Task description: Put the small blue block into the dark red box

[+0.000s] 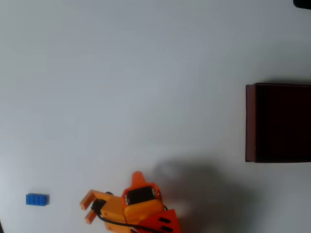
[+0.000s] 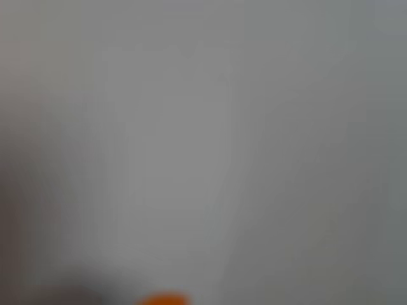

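Your fingers (image 1: 87,204) are spread apart, empty, pointing at small blue block (image 1: 37,199) w/ bare counter (image 1: 121,87) between. Dark red box (image 1: 250,124) cut off at right edge. Wrist view all blur.

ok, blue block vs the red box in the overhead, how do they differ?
Size: the small blue block is tiny; the dark red box is far larger.
Colour: the block is bright blue; the box has maroon walls and a near-black inside.
Place: the block lies at lower left, near the open orange claw; the box sits at the right edge, partly cut off.
Shared: both are rectangular and rest on the white table.
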Controlling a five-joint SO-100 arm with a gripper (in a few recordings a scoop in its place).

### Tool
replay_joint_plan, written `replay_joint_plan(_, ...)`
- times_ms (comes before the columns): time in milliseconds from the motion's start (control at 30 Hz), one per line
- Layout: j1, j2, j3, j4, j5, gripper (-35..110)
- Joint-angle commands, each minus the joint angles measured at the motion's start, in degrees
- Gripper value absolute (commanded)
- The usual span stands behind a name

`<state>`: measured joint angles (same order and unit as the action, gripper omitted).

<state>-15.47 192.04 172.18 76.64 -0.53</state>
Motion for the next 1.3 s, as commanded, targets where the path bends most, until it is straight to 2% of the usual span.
replay_joint_plan(0,0.97,0.18,0.0,0.62,0.79,0)
replay_joint_plan(867,-1.32,0.35,-0.09,-1.14,1.93,1)
replay_joint_plan(1100,-6.68,-2.72,-5.01,-4.31,10.55,2)
replay_joint_plan(1167,-8.0,-9.4,-8.53,-6.06,14.68,3)
replay_joint_plan(1267,-11.07,-29.09,-18.46,-7.82,22.76,2)
